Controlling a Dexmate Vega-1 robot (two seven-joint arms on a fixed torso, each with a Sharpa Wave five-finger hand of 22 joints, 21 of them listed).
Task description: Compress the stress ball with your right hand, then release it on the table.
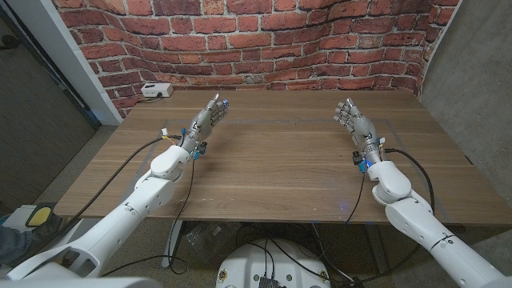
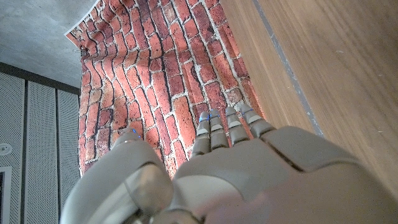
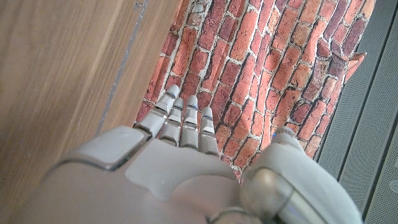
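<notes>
My left hand [image 1: 206, 118] is raised over the far left part of the wooden table [image 1: 280, 160], fingers stretched out and apart, holding nothing. My right hand [image 1: 354, 120] stands over the far right part in the same way, fingers extended toward the brick wall and empty. In the left wrist view the fingers of my left hand [image 2: 249, 180] point at the bricks with the table's wood beside it. In the right wrist view my right hand [image 3: 180, 168] likewise reaches toward the wall. I see no stress ball on the table.
A small white box [image 1: 157, 90] with a cable sits at the table's far left corner. A brick-patterned backdrop [image 1: 264, 40] hangs right behind the table. Grey panels stand at both sides.
</notes>
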